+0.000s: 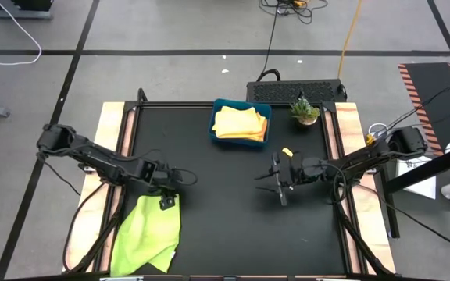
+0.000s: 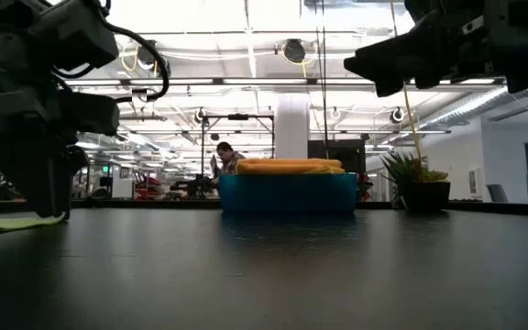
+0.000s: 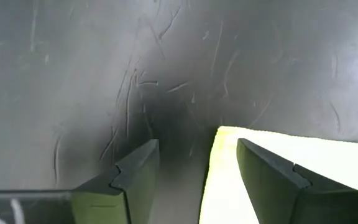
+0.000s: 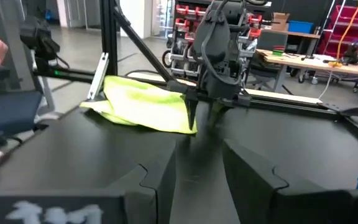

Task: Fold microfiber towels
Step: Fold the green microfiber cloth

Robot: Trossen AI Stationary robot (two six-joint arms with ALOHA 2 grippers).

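Beside the open left end effector [image 1: 167,201], a soft lime towel [image 1: 148,234] lies rumpled on matte black tabletop [image 1: 225,218]

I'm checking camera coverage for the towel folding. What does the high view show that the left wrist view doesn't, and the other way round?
Only the high view shows the blue tray of folded yellow towels, the potted plant, the right gripper and the lime green towel's full outline. Only the left wrist view shows the left gripper's fingers open over the towel's corner. Both show the lime green towel and the black table.
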